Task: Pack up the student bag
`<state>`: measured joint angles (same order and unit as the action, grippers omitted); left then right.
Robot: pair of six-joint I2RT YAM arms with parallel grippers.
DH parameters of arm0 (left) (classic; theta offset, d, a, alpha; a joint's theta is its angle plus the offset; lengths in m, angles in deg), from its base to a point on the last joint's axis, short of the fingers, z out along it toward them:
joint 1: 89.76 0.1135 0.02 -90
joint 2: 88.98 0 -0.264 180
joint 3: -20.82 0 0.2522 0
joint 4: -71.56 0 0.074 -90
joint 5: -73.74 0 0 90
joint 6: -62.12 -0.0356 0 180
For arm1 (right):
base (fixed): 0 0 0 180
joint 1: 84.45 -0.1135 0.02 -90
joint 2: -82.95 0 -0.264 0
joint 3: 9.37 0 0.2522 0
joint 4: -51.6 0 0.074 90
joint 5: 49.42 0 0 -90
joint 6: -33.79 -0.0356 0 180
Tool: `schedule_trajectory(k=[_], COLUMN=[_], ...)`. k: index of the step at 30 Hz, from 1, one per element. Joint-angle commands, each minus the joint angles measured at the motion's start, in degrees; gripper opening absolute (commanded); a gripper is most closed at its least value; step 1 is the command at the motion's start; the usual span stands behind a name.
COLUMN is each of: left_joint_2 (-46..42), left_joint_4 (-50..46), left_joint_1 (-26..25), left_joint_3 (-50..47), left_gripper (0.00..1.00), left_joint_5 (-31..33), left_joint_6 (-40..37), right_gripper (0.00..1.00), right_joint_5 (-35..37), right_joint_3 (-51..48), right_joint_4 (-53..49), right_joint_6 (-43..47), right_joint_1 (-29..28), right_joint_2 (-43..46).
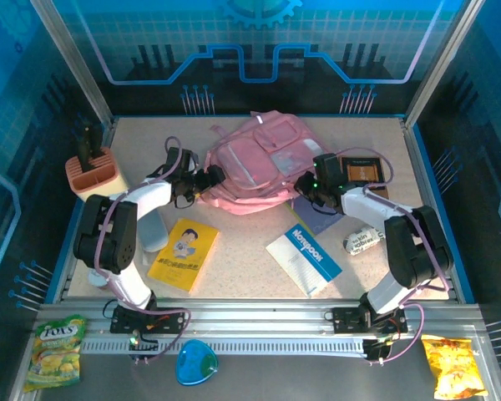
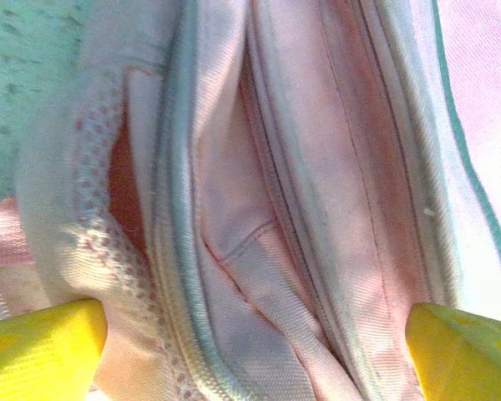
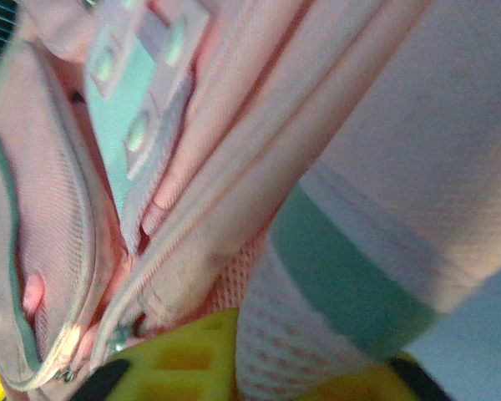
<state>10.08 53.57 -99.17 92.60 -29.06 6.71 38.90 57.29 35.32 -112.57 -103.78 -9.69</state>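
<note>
Pink fabric student bag is parked at 12 o'clock. Left gripper is spread wide at its 9 o'clock edge. Right gripper is set around its mesh at 3 o'clock, clamped or not can't be told. Pen pot at 10 o'clock is loaded with dark stuff.

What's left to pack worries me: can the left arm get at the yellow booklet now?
Probably yes. The yellow booklet lies uncovered on the table near the left arm's base, and the left claw, open at the student bag, holds nothing.

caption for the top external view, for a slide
The left gripper open on one side of the pink student bag, right gripper on the other; yellow booklet and notebook lie unpacked
</note>
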Motion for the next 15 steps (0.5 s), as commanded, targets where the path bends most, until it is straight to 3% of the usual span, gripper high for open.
schedule_trajectory(k=[1, 3, 5, 12, 15], left_joint_2=[-3.8, -6.3, -8.9, -15.9, -16.7], left_joint_4=[-2.4, -4.1, -6.1, -10.5, -10.4], left_joint_1=[-0.6, -1.5, -2.8, -10.5, -13.9], left_joint_3=[-0.5, -1.4, -2.3, -4.3, -4.4], left_gripper=[0.93, 0.93, 0.93, 0.94, 0.93], left_joint_5=[5.1, 7.1, 8.8, 14.3, 15.6], left_joint_6=[-2.2, -3.2, -3.5, -2.9, -1.1], right_gripper=[0.35, 0.5, 0.57, 0.56, 0.48], right_joint_5=[-2.6, -3.7, -6.1, -8.6, -10.7], right_joint_3=[-0.1, 0.1, -0.4, -5.2, -4.4], right_joint_4=[4.4, 3.8, 4.1, 8.8, 9.4], right_joint_6=[-3.5, -4.6, -6.1, -9.5, -8.9], right_joint_1=[-0.2, 0.3, 1.3, 3.9, 4.5], right_joint_2=[-0.8, -1.6, -2.3, -2.7, -4.3])
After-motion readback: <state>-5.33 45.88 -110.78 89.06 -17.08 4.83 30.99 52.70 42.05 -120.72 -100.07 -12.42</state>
